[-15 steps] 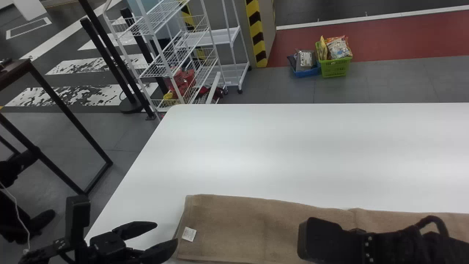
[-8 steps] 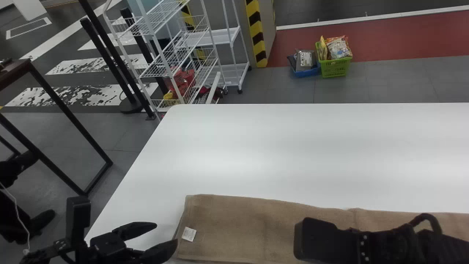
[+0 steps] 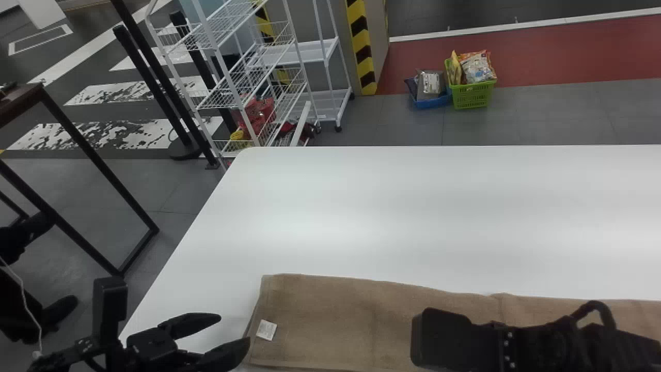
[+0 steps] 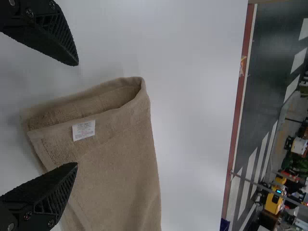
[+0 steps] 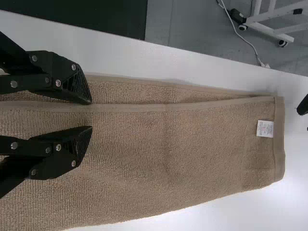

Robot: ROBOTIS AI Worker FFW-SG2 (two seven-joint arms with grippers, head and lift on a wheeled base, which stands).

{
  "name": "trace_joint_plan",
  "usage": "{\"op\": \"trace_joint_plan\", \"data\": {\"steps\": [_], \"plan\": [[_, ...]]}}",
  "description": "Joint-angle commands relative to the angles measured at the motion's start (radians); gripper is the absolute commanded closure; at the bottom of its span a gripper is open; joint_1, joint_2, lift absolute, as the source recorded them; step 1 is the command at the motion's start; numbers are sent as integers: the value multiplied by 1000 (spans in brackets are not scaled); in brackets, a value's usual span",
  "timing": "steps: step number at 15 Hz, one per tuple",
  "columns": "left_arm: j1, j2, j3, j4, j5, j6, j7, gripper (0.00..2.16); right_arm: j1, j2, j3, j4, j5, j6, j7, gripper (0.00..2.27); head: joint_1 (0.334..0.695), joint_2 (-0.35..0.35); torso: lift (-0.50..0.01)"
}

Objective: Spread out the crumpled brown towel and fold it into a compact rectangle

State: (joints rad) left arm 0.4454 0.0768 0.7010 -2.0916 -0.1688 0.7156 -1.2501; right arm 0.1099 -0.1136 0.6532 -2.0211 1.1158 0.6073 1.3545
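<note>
Workpiece position: the brown towel (image 3: 330, 323) lies flat on the white table (image 3: 413, 222), doubled lengthwise, in a long strip near the table's close edge. The white care label (image 3: 266, 330) marks its left end. At that end the fold gapes slightly, and the upper hem (image 5: 192, 105) stops short of the lower hem (image 5: 159, 83).

Claw state: my left gripper (image 4: 77, 114) is wide apart and empty, set at the label end. My right gripper (image 5: 91, 114) is parted less widely over the strip, with no cloth visibly pinched.

Step in hand, as I judge it: the spread and the lengthwise fold look done; squaring the layers and folding the strip crosswise remain.
1. Align the two hems before the next fold; an offset here will carry into the final rectangle.
2. Pinch both layers at the label end. A grip on the top layer alone may peel the fold open.
3. Lift low and carry the end toward my right, keeping tension even. The terry cloth will probably sag and ruck if rushed.

Obstructions: my right gripper occupies the likely landing area; withdraw it first. The wire rack (image 3: 248, 93) and green basket (image 3: 472, 95) stand beyond the table and pose no obstacle.
</note>
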Motion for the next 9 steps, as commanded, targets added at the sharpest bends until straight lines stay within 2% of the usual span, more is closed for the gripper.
{"op": "trace_joint_plan", "data": {"steps": [1, 3, 9], "plan": [[1, 1, 0, 1, 0, -1, 0, 66, -1, 0, 2, -1, 1, 0, 13, 829, 695, 350, -127], [3, 0, 0, 1, 0, -1, 0, 66, -6, 0, 9, 1, 7, -4, 13, 1055, 695, 350, -127], [7, 1, 0, 2, 2, -4, 1, 66, -4, 2, 8, -19, -19, 15, 13, 1055, 695, 350, -127]]}}
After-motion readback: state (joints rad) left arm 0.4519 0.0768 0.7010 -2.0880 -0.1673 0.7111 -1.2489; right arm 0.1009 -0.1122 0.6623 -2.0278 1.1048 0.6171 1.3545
